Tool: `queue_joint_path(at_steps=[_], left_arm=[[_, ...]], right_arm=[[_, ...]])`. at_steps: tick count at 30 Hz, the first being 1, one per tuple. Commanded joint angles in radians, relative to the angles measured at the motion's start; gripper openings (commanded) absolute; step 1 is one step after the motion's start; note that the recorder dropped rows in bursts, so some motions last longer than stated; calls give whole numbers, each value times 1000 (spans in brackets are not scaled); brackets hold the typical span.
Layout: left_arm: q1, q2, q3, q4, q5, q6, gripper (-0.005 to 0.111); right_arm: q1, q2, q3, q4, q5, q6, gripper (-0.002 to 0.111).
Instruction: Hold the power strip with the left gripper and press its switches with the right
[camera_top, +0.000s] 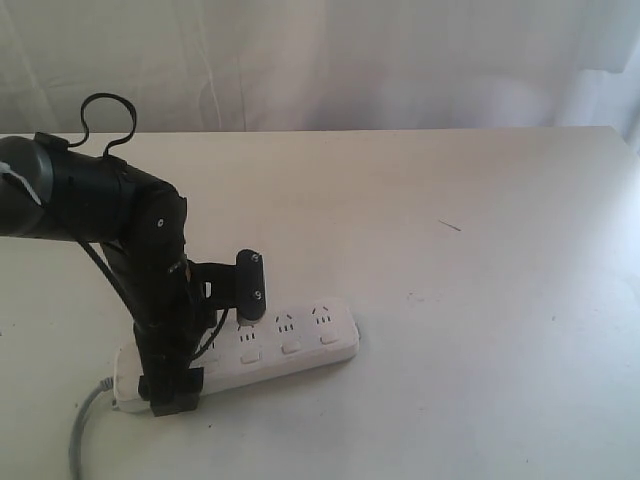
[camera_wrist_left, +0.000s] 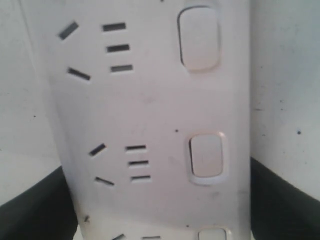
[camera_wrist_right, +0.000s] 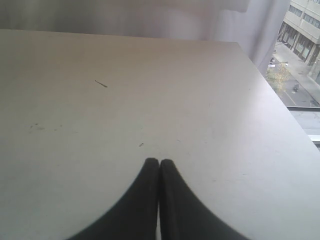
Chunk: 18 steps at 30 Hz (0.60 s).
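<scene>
The white power strip (camera_top: 300, 335) lies on the table at the lower left, its grey cord (camera_top: 85, 425) trailing off the front. My left gripper (camera_top: 213, 355) straddles its cord end, one finger (camera_top: 250, 288) on the far edge and the other on the near edge, shut on it. In the left wrist view the power strip (camera_wrist_left: 150, 110) fills the frame between both black fingers (camera_wrist_left: 30, 205), with white switches (camera_wrist_left: 206, 157) in a row. My right gripper (camera_wrist_right: 159, 162) is shut on nothing above bare table, out of the exterior view.
The white table (camera_top: 480, 250) stretches right of the strip, with a thin dark sliver (camera_top: 450, 226) lying on it. White curtains hang behind. The right wrist view shows the table's edge (camera_wrist_right: 280, 100) by a window.
</scene>
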Motion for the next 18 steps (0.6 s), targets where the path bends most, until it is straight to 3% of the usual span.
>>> queue_joint_path(at_steps=[1,18], left_arm=[[-3,43,21,-6,-31,-9,0],[-3,43,21,-48,-37,-9,0]], right_arm=[[-7,-5,3,-2,-7,1,0],[-7,-5,3,-21,-24,-139,0]])
